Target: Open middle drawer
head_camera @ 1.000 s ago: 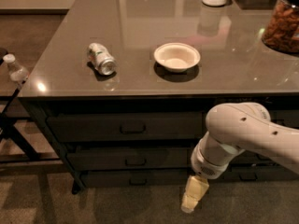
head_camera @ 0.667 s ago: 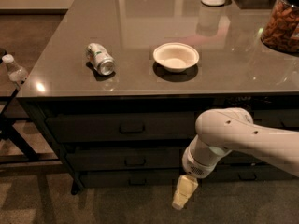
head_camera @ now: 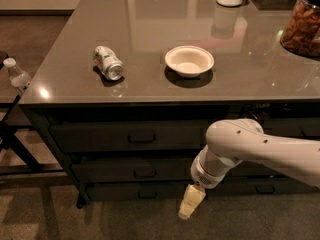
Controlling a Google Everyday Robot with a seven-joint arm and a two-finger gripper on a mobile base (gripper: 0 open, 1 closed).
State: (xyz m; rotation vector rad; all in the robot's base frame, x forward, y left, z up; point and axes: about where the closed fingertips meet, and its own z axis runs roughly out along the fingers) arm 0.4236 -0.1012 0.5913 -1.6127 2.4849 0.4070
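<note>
The tool (head_camera: 187,206) hangs low before the desk's near edge, right of centre and just below the shut middle drawer (head_camera: 125,171); I cannot tell whether it is parted or closed. On the desk (head_camera: 150,19) a white bowl (head_camera: 189,60) stands empty near the middle, a jar (head_camera: 302,26) of brown nuts sits at the right edge, and a can (head_camera: 108,63) lies on its side toward the left. Since the earlier frames the tool has slid leftward; drawer, bowl and can are unmoved.
</note>
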